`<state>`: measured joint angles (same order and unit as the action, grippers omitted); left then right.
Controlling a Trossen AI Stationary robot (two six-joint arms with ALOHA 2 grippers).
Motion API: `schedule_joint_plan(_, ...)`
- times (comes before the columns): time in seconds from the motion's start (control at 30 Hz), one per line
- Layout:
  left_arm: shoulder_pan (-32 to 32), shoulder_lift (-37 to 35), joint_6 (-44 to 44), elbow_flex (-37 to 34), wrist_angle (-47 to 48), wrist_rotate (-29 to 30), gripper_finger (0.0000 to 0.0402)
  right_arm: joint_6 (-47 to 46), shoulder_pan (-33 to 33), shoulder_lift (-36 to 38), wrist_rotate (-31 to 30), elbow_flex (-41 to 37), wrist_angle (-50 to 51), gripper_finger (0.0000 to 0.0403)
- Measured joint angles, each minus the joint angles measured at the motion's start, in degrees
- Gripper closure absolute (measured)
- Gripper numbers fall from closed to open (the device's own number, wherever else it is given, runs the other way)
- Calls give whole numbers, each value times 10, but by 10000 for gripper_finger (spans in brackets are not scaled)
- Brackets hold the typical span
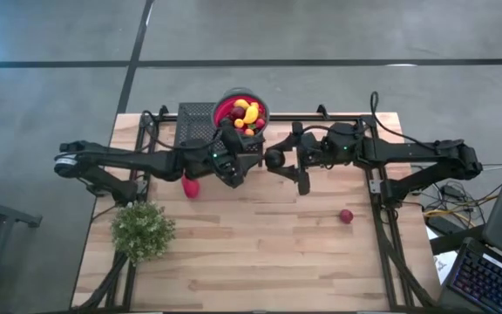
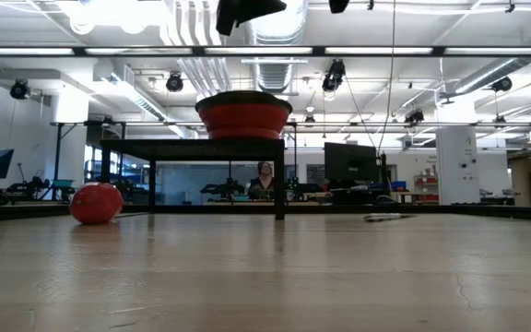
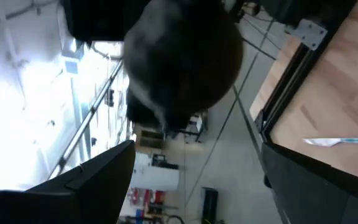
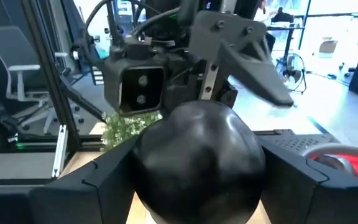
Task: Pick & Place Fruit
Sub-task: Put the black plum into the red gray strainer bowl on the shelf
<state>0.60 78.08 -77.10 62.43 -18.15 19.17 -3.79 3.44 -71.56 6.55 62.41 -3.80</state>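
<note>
Fruit gripped in mid-air by the bowl

Right gripper point(image 1: 284, 160) clamps a dark fruit point(image 4: 197, 155) between its fingers, above the table point(image 1: 260, 262). Left gripper point(image 1: 253, 159) faces it just short of the fruit, fingers spread and empty. The bowl point(image 1: 261, 106) of fruit stands on a black stand point(image 1: 195, 122) just behind both grippers. A red piece point(image 1: 191, 186) lies near the left gripper, and a small red fruit point(image 1: 346, 216) lies well off the right one. A plant point(image 1: 142, 229) fills the near left corner. Bare wood runs to the near edge.
</note>
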Motion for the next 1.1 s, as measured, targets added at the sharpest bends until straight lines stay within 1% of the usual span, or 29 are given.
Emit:
schedule_joint_plan(0.13,3,0,-39,0,-7,-3,49,0,0,-12,1,6,-15,126)
schedule_joint_plan(0.37,4,0,-86,0,-42,-3,48,13,0,-47,1,40,-17,152)
schedule_joint_plan(0.47,6,0,-88,0,-45,-4,50,21,0,-68,1,59,-15,152)
schedule_joint_plan(0.7,20,0,-89,0,-46,-6,51,37,0,-93,0,90,-4,128)
schedule_joint_plan(0.97,37,-3,-89,0,-70,-10,51,40,0,-95,-1,97,5,154)
schedule_joint_plan(1.1,38,-3,-100,0,-73,-22,51,39,0,-95,-1,96,4,143)
